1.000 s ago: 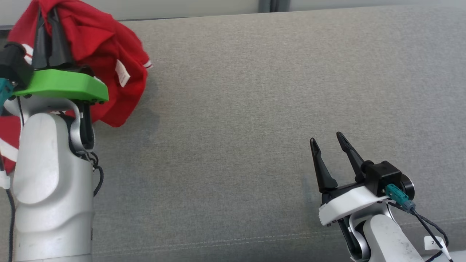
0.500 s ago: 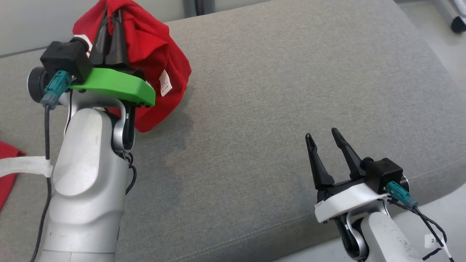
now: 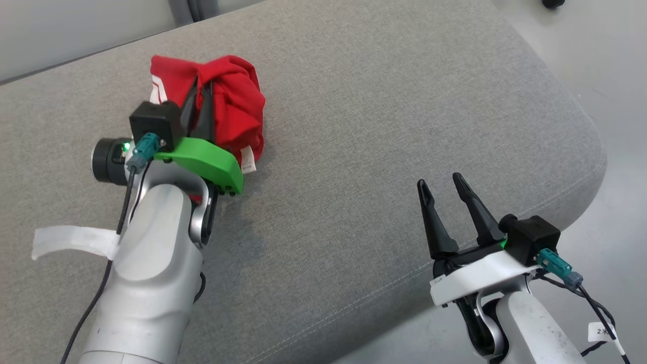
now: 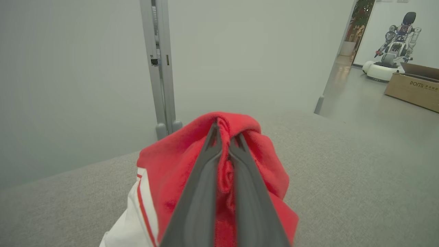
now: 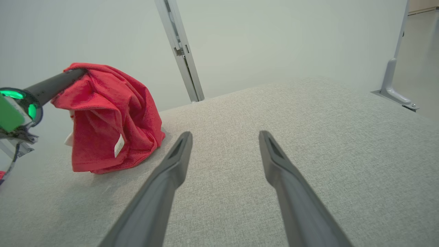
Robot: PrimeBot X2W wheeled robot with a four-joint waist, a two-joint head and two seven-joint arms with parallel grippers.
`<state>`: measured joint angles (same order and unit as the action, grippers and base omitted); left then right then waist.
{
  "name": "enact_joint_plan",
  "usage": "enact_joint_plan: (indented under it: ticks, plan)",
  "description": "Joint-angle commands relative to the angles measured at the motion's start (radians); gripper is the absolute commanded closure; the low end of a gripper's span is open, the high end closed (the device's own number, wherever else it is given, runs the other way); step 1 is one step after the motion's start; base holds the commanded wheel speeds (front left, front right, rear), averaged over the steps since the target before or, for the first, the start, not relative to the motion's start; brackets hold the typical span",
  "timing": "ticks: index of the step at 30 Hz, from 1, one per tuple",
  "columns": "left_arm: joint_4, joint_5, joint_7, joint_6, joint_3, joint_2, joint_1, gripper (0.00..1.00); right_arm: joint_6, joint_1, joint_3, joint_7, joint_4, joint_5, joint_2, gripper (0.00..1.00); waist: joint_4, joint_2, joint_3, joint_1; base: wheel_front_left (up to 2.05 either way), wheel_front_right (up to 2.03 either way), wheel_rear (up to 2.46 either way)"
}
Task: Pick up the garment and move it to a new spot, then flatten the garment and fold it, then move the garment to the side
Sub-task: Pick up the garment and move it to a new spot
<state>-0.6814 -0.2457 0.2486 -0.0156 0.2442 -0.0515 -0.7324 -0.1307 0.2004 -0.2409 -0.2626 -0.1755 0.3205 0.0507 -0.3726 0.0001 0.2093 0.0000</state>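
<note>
The garment point(image 3: 233, 108) is red with white stripes and a small white label, bunched into a hanging lump. My left gripper point(image 3: 201, 84) is shut on its top fold, and the cloth's lower end touches the grey cushion point(image 3: 384, 121). In the left wrist view the garment point(image 4: 171, 171) wraps around my left gripper point(image 4: 226, 128). From the right wrist view the garment point(image 5: 109, 120) hangs at the left, with the left fingers point(image 5: 51, 84) pinching its top. My right gripper point(image 3: 438, 179) stands open over the cushion's near right part, with nothing between the fingers of the right gripper point(image 5: 224, 135).
The cushion's rounded right corner point(image 3: 586, 151) drops off to a pale floor. A metal post point(image 4: 161, 68) stands behind the cushion against a plain wall. Far to the right, a cardboard box point(image 4: 413, 90) and another robot point(image 4: 394, 51) stand on the floor.
The head camera has swung, shifting the whole picture. My left gripper, still shut on the garment, now holds it lower, its bottom resting on the cushion. The right gripper stays open.
</note>
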Motion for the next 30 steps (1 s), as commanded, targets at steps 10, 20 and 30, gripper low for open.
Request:
enact_joint_plan:
  ticks: [10, 20, 30]
  plan:
    - [-0.072, -0.142, 0.017, -0.034, 0.206, -0.002, 0.018, 0.00, 0.000, -0.009, 0.003, -0.003, -0.003, 0.002, 0.000, 0.00, -0.032, -0.0001, 0.030, 0.0000, 0.00, 0.00, 0.00]
    - [0.208, -0.188, 0.015, 0.037, 0.244, -0.002, 0.155, 0.00, 0.000, -0.044, 0.035, -0.003, -0.005, -0.028, 0.000, 0.00, 0.064, -0.0001, -0.047, 0.0000, 0.00, 0.00, 0.00]
    - [0.414, -0.108, 0.015, 0.074, 0.090, -0.021, 0.371, 0.00, 0.000, -0.070, 0.059, -0.003, -0.003, -0.046, 0.001, 0.00, 0.184, -0.0001, -0.114, 0.0000, 0.00, 0.00, 0.00]
